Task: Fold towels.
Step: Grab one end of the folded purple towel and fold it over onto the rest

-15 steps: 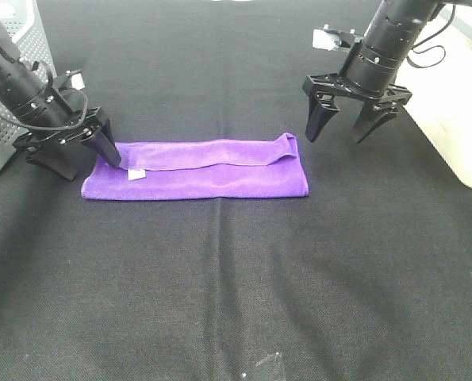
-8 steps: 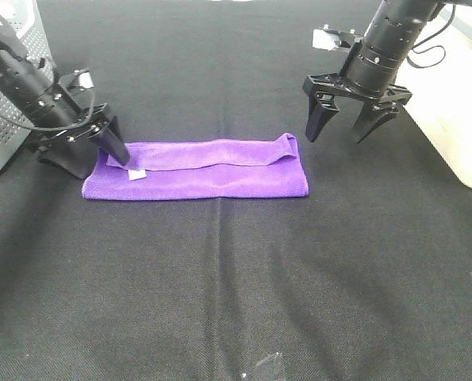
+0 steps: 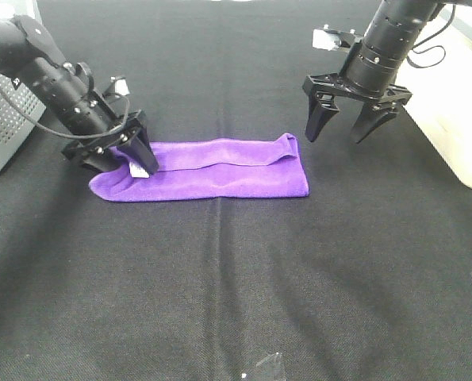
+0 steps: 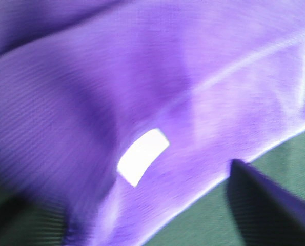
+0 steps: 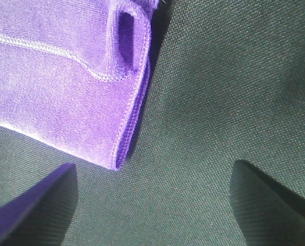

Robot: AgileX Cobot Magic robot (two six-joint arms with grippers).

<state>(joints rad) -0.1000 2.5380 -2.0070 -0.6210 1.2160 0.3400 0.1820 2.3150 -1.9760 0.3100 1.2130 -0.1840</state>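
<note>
Now, towel (image 3: 220,171): folded strip on the table (image 3: 220,302), long axis left-right.
Left gripper (image 3: 124,164): nearer, jaws apart astride the tagged left end.
Right gripper (image 3: 333,140): spread wide, empty, just beyond the right end.

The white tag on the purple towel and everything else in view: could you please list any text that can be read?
No text can be read. The white tag on the purple towel is a blurred patch in the left wrist view and too small in the exterior high view; nothing else shows lettering.
</note>
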